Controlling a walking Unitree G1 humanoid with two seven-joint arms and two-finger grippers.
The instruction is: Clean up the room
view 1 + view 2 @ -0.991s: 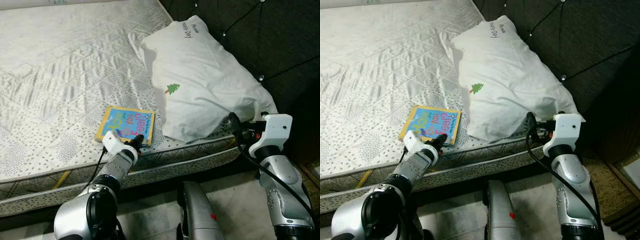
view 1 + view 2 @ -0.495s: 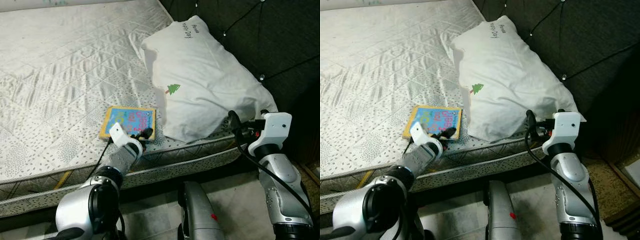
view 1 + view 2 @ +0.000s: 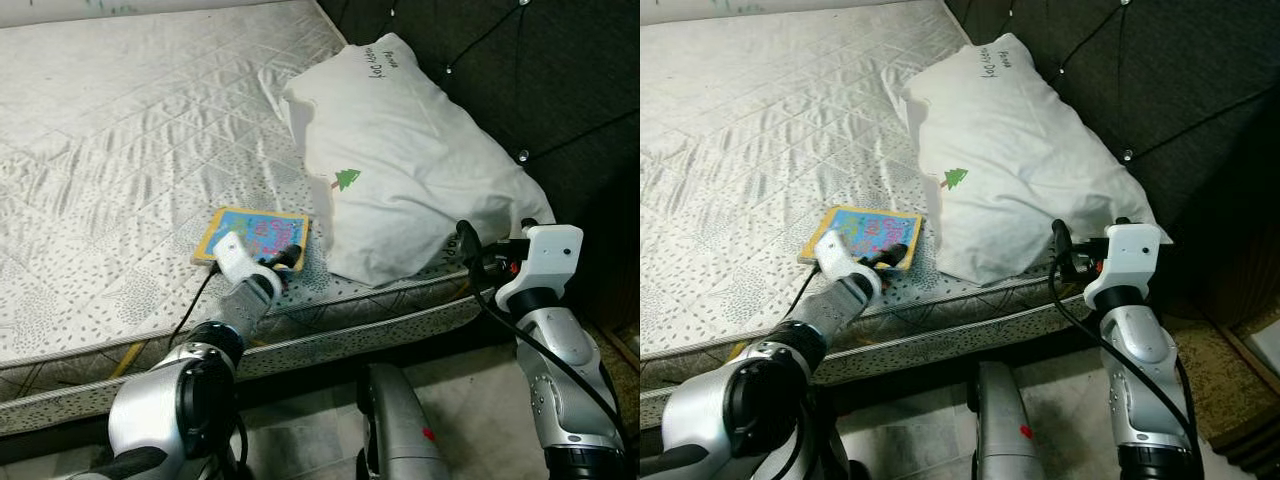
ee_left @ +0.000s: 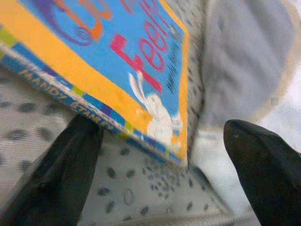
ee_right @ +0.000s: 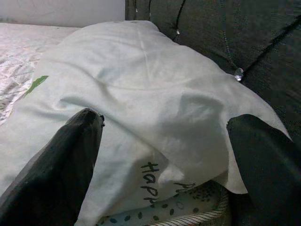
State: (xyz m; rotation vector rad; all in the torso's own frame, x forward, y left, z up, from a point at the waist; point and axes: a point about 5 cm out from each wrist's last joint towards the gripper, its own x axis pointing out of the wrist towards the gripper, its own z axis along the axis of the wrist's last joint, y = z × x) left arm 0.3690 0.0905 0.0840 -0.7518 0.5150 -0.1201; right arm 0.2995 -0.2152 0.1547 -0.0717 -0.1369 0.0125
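- Mattress (image 3: pixel 120 130): bare, quilted white with a dotted border band; a dark tufted headboard (image 3: pixel 560 70) is set along its right side.
- Pillow (image 3: pixel 410 170): white, marked with a small green tree and handwriting; it is laid at the mattress's right end against the headboard.
- Book (image 3: pixel 255 235): blue cover with orange border, tipped up at its near edge, near the mattress's front edge, just left of the pillow and apart from it.
- Left gripper (image 3: pixel 285 262): placed at the book's near edge. In the left wrist view its fingers (image 4: pixel 61 174) are spread wide, one touching the book's spine edge (image 4: pixel 94 70), the other clear of the corner.
- Right gripper (image 3: pixel 468 242): held at the pillow's lower right corner; fingers (image 5: pixel 66 165) are seen spread apart in the right wrist view, nothing gripped between them.
- Floor (image 3: pixel 300 440): pale tiles are seen below the bed edge.
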